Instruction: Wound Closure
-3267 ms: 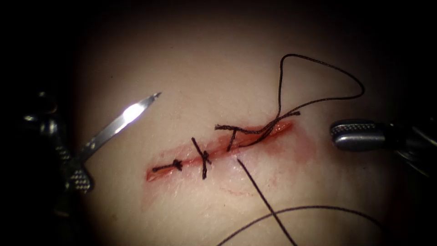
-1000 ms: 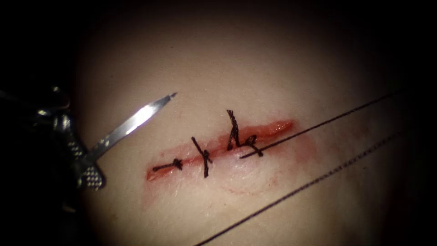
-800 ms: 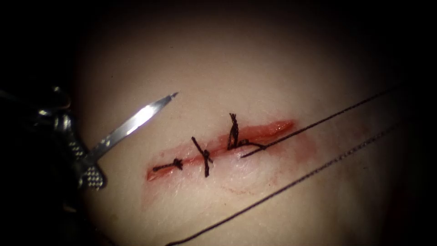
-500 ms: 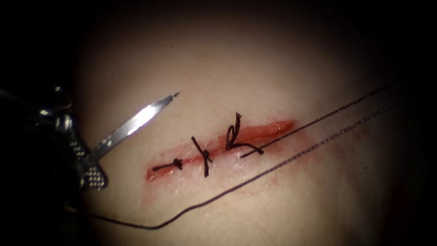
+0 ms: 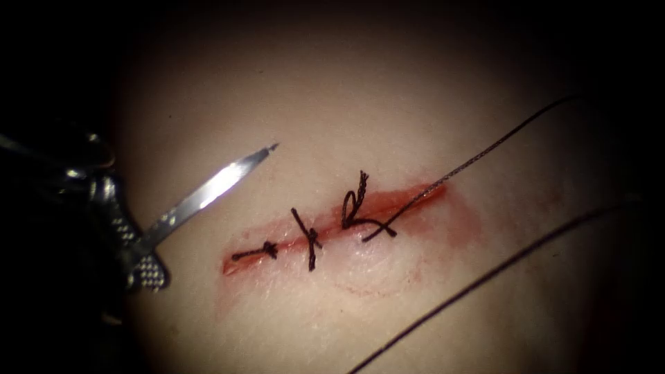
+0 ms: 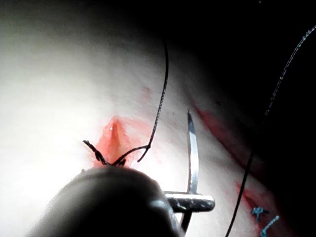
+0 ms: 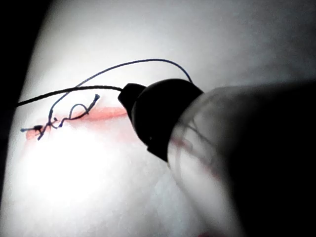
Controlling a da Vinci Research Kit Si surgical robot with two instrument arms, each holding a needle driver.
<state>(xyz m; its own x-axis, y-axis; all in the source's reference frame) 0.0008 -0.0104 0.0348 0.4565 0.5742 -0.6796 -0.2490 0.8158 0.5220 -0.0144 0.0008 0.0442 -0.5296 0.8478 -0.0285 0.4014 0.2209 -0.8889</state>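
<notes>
One tissue with more than one cut; one needle, clear of the tissue on the left; one tool gripping it; three stitches across the cut being sewn, two tied ones at the left and one loose loop right of them; two thread strands running off to the right.

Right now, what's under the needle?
The needle sits in the left tool, clear of the tissue, left of the cut. Bare tissue lies under it; its tail end sticks out past the jaws.
</notes>
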